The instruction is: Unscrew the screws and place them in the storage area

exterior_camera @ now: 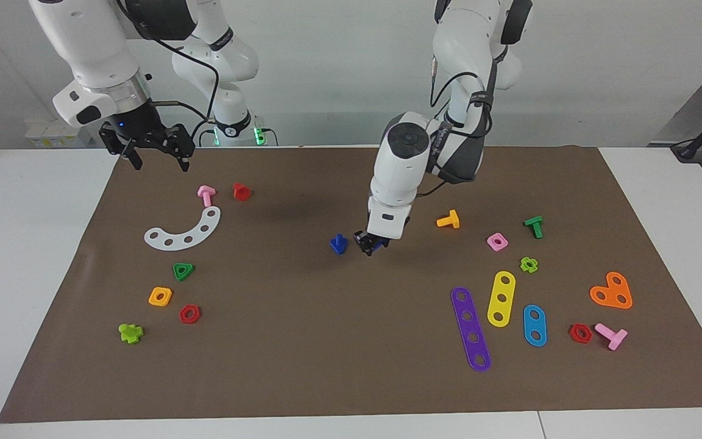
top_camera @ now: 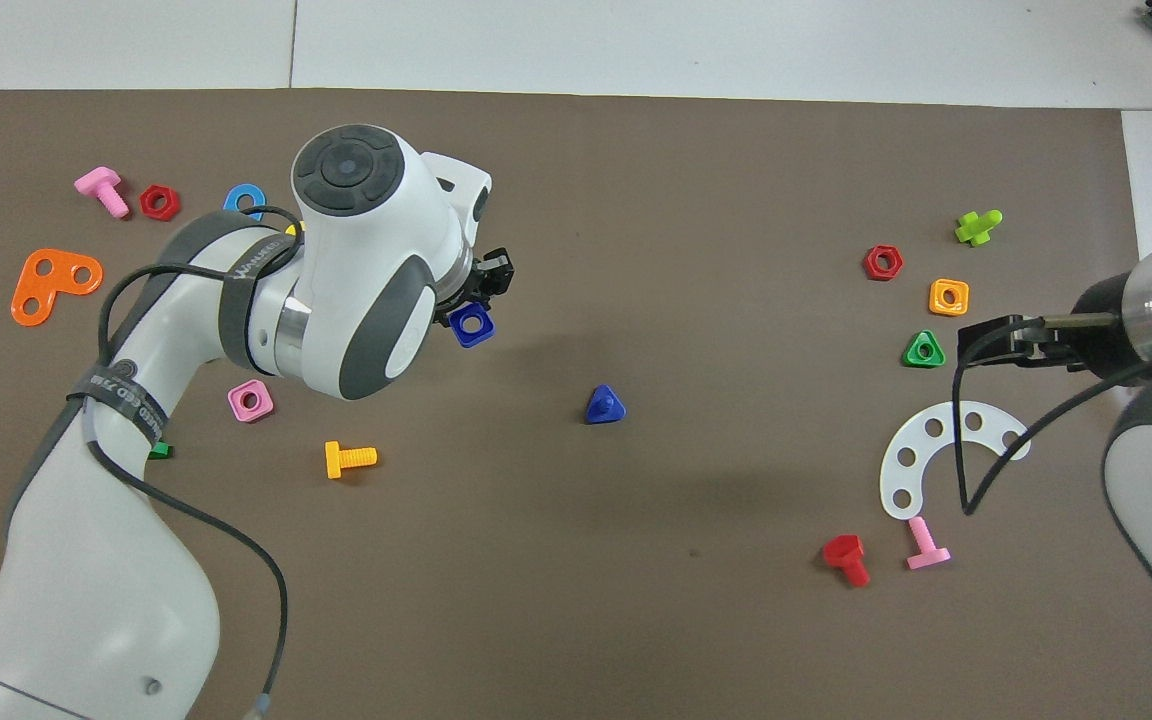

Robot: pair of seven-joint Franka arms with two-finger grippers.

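The right gripper (exterior_camera: 153, 152) moves in the air over the edge of the brown mat (exterior_camera: 302, 341), at the right arm's end of the table (exterior_camera: 22, 244). Its fingers stand wide apart and hold nothing.

Near the middle of the mat, the blue bolt (exterior_camera: 339, 243) stands alone on its flat triangular head with the stem pointing up. Nothing touches it. In the overhead view the blue bolt (top_camera: 605, 405) is clear on all sides.

The left gripper (exterior_camera: 372, 243) is low over the mat, just beside the bolt toward the left arm's end. Its fingers are closed on the blue square nut (top_camera: 472, 324), whose round hole shows in the overhead view. Nut and bolt are therefore apart, and the unscrewing step appears complete.

Judged procedure for the step in hand:
1. Carry the nut clear of the bolt so the stem is not knocked over.
2. Set the nut down on a bare patch of mat, away from the orange bolt (exterior_camera: 448, 219) and the pink square nut (exterior_camera: 497, 241).
3. Approach the bolt from straight above and close on the stem, not the flat head.

Which group of parts serves as the storage area cannot be told.
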